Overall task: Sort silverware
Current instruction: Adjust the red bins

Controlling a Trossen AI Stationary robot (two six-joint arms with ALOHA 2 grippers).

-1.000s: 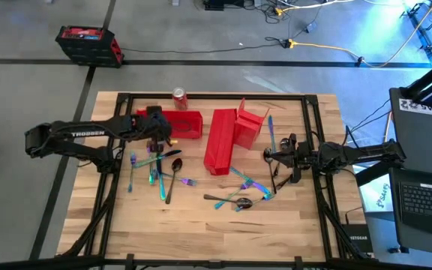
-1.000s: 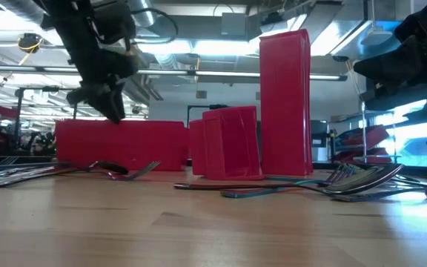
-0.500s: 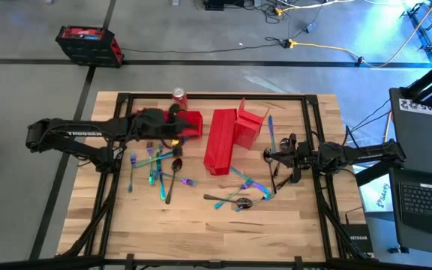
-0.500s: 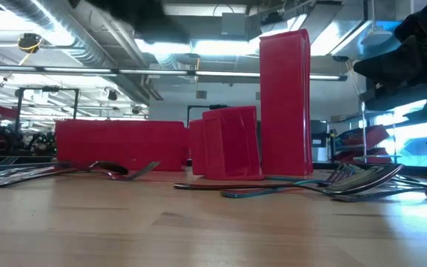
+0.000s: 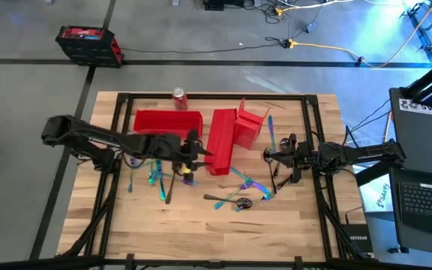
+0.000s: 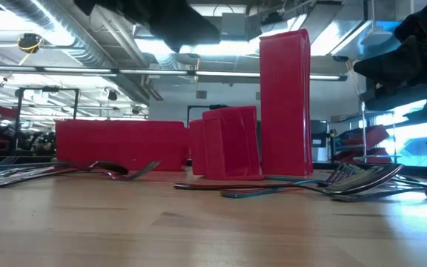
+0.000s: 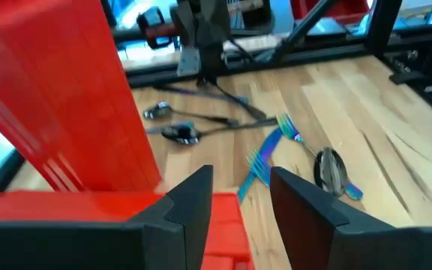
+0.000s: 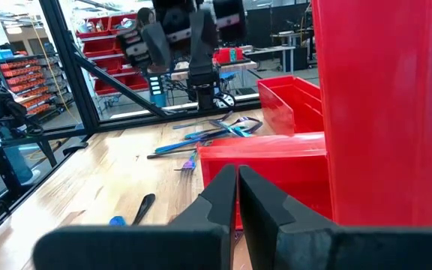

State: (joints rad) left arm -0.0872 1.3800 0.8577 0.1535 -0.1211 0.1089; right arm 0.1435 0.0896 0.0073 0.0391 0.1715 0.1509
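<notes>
Left pincer [image 5: 195,154] hangs over the middle of the tabletop [image 5: 163,232], just beside the near end of the long red bin [image 5: 220,141]; seen from its own wrist, the fingers [image 7: 192,202] stand a little apart with only bare wood, cutlery and part of a red bin in the gap, nothing held there. In the high view a short purple-blue piece [image 5: 188,178] shows just under that pincer, too small to tell fork from spoon, or whether it touches the fingers. Right pincer [image 5: 270,155] waits at the right side of the tabletop, fingers [image 8: 223,191] pressed together, empty. The silverware lies in two loose scatters: one group [image 5: 154,171] left of centre, partly covered by the left arm, so a count is not possible; a second group [image 5: 240,196] nearer the right arm, forks and spoons crossed over one another. One slender blue piece [image 5: 271,133] lies alone beside the squat red bin [image 5: 250,127]. A flat red bin [image 5: 165,122] sits toward the back left, its inside not readable from above. Red soda can [image 5: 179,97] stands at the back edge. In the low view only a dark blurred mass at the top edge shows the left arm; its pincer is blurred there. Handles at table level overlap and cannot be separated.
</notes>
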